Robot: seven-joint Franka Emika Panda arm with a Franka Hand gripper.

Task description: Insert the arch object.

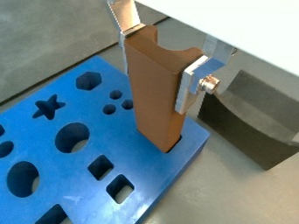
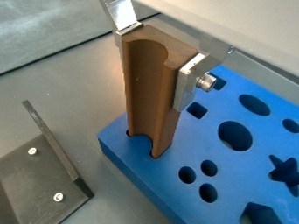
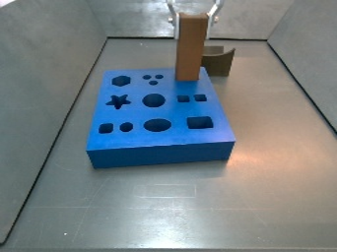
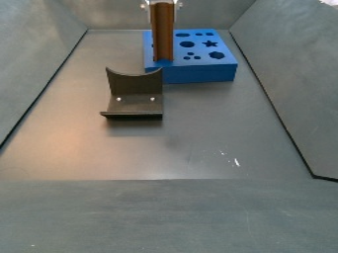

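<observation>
While the gripper (image 1: 158, 54) clamps the top of the arch object (image 1: 156, 92) between its silver fingers (image 1: 191, 86), a wrist view shows the column's foot at the blue board's (image 1: 70, 188) edge corner, seemingly entering a cutout; how deep it sits I cannot tell. Beside the board stands the dark fixture (image 1: 260, 121), clear of the column.

A wrist view shows the grooved face of the arch object (image 2: 149, 92) meeting the board (image 2: 222, 188).

From a side view, the arch object (image 3: 192, 49) stands upright at the board's (image 3: 158, 148) far corner, so release seems left.

From a side view, the fixture (image 4: 133, 96) sits near the board (image 4: 199, 69), not obstructing.
</observation>
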